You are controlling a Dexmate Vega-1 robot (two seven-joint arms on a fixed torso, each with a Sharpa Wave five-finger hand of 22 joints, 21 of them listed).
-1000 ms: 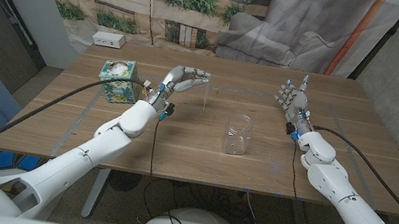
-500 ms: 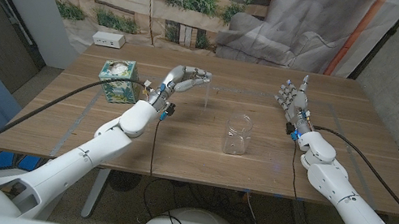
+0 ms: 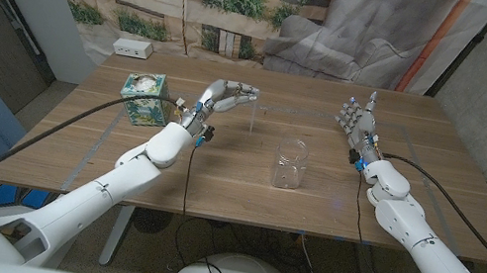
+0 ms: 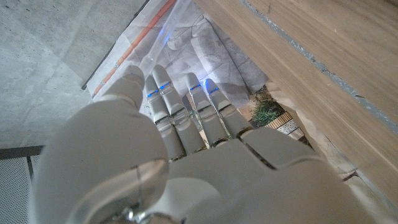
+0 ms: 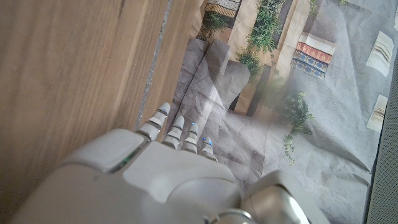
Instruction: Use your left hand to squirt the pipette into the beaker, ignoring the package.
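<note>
Left hand (image 3: 226, 96) raised above the wooden surface (image 3: 218, 167), fingers (image 3: 243, 91) curled together and pinching the top of a thin clear pipette (image 3: 254, 116) that hangs down tip-first from them, close to upright. Pipette well short of the beaker (image 3: 290, 162), off to the beaker's left and farther from the robot. Beaker clear, standing upright on the surface near the middle, between the two arms, touched by neither hand. Green and white package (image 3: 143, 99) lying on the surface on the far side of the left forearm, apart from the hand and from the beaker. Right hand (image 3: 357, 123) up on its edge over the right part of the surface, fingers straight and spread, holding nothing, well apart from the beaker. In the left wrist view, palm side of the left hand (image 4: 186, 162) with fingers reaching away close beside one another, pipette itself hard to make out there. In the right wrist view, palm side of the right hand (image 5: 168, 168) beside the wood grain, fingertips extended. White power strip (image 3: 133, 50) at the far left edge of the surface.
</note>
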